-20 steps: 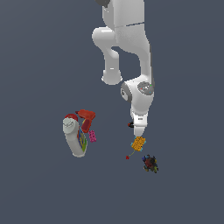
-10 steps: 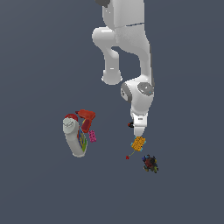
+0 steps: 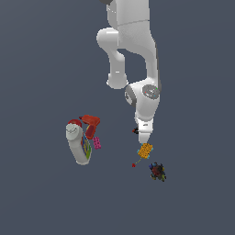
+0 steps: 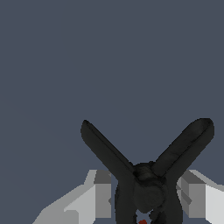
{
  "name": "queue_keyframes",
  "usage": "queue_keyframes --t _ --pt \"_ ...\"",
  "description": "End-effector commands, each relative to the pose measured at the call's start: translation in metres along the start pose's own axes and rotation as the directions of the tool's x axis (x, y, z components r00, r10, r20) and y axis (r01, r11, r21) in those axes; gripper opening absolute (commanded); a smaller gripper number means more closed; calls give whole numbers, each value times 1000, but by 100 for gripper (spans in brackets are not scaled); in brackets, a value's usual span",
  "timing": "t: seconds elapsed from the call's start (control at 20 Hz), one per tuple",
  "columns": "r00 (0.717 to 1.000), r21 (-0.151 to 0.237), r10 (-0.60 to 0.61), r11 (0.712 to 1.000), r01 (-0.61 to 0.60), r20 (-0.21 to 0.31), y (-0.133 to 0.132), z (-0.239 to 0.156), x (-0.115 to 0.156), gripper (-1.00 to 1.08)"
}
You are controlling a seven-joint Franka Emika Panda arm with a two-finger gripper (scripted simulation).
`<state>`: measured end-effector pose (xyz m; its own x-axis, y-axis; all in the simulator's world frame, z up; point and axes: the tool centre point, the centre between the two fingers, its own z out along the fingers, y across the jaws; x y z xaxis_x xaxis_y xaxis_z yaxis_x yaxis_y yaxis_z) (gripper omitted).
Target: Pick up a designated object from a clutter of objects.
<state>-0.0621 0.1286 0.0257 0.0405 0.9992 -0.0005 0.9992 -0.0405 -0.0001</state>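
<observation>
- The hand [image 4: 146,199] sits right over the black clamp [image 4: 146,175]: in the wrist view its two pale fingers [image 4: 98,194] flank the clamp's body, one on each side, narrowed around it, though whether the pads press on it I cannot tell.
- The clamp's two handles spread in a V away from the hand, and a tiny red tip shows at its base.
- In the exterior view the clamp [image 3: 136,131] is only a dark speck with a red dot beside the hand's lower end.
- The surface [image 3: 41,202] is a flat, plain blue-grey ground, with no walls or edges showing.
- Just below the hand lies the orange waffle block [image 3: 145,151], then the dark multicoloured lump [image 3: 158,171]; a small red bit [image 3: 133,165] sits near them.
- Well apart, toward the exterior view's left, the white bottle [image 3: 78,146], red drill [image 3: 91,125] and pink block [image 3: 97,142] cluster together.
</observation>
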Motion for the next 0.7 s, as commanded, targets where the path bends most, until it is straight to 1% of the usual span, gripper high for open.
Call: queue_keyframes --t 0.0,0.3,0.65 --pt "1000 -1 1 1000 -1 0 5 -8 -9 -100" --pt "1000 -1 0 1000 0 0 22 -37 -39 -100" --pt "1000 0 -1 1000 1 -2 52 -88 -92 -100"
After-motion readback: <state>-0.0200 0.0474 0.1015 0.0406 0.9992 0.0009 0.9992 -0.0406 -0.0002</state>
